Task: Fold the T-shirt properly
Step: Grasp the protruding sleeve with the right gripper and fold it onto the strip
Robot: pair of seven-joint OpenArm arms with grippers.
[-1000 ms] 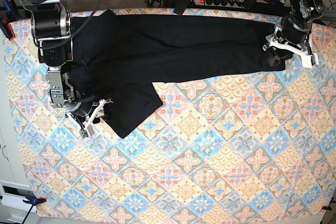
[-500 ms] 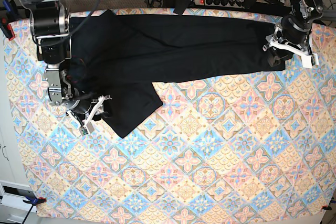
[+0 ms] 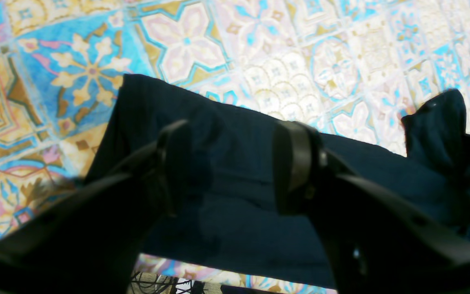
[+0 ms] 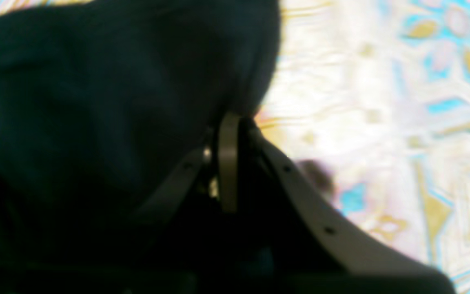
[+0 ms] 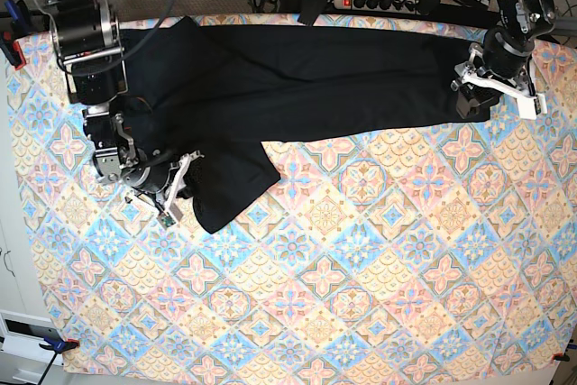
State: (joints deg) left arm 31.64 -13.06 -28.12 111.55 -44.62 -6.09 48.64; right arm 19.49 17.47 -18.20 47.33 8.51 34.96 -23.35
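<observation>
left wrist view: the left tool (image 3: 231, 163) hangs over the shirt (image 3: 235, 204) with its two dark fingers (image 3: 294, 161) spread wide, nothing between them but the cloth lying below. the shirt's edge runs across the patterned counter (image 3: 259, 49), and a bunched corner of cloth rises at the right. beyond the edge the counter lies bare.

right wrist view: blurred. the right tool (image 4: 229, 163) has its fingers pressed together at the rim of a dark fold of shirt (image 4: 116, 102), which fills the left half; cloth seems pinched between them. bare counter (image 4: 382, 102) lies to the right.

base view: the right arm reaches down the left side, its tool (image 5: 180, 188) low at the left edge of the shirt's near flap, closed on it. the left tool (image 5: 494, 78) sits over the shirt's right end at the far right. the shirt (image 5: 306, 78) stretches along the far edge of the counter (image 5: 361, 295), left to right, with one flap pointing nearward at the left. the near half and the right side of the counter hold nothing.
</observation>
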